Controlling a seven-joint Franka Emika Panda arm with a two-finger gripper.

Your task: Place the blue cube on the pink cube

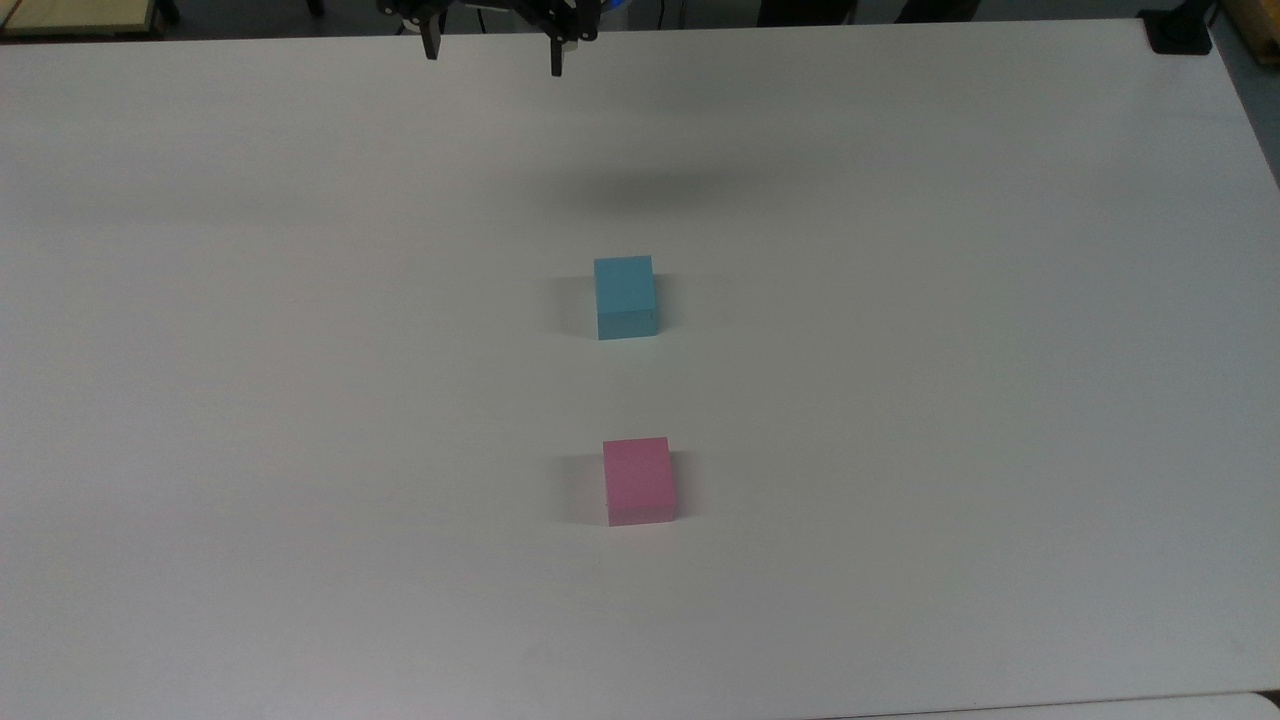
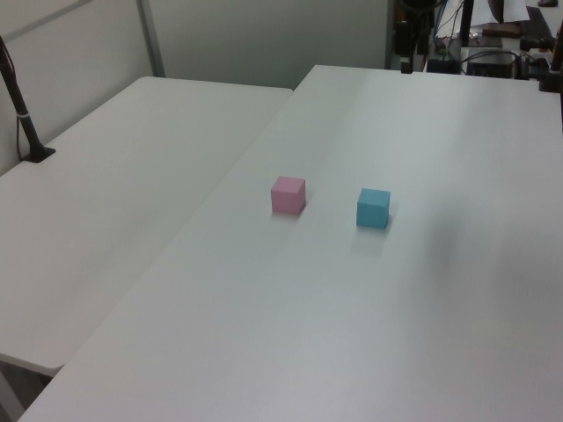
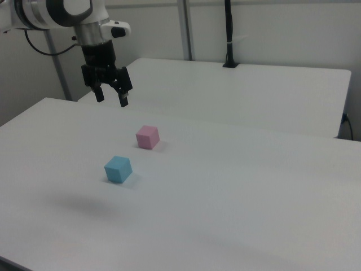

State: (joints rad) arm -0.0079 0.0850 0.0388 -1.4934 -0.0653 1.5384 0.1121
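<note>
White laminate forms the table [image 1: 300,400], its surface plain and bearing no markings. Two blocks rest on it, apart from each other with bare table between them.

Blue cube [image 1: 625,296]: sits flat on the table near its middle, matte, faces plain. No lettering, label or brand mark legible on any visible face. In the right view the blue cube [image 3: 118,169] lies nearer the camera than its neighbour; in the left view the blue cube [image 2: 373,208] lies toward the left view's right.

Pink cube [image 1: 638,480]: sits flat, below the blue one in the top view, nothing on top of it. Faces plain, no writing readable. Also seen in the left view [image 2: 288,194] and the right view [image 3: 148,137].

Gripper [image 3: 110,97]: black, two-fingered, carried on a white arm [image 3: 62,11], raised well above the table and clear of both blocks. Fingers spread wide, nothing between them. In the top view the gripper [image 1: 493,52] hangs at the far edge, its shadow [image 1: 650,190] falling on the table beyond the blue cube. No maker's name legible on the arm.

A second white table [image 2: 106,193] adjoins the first.
</note>
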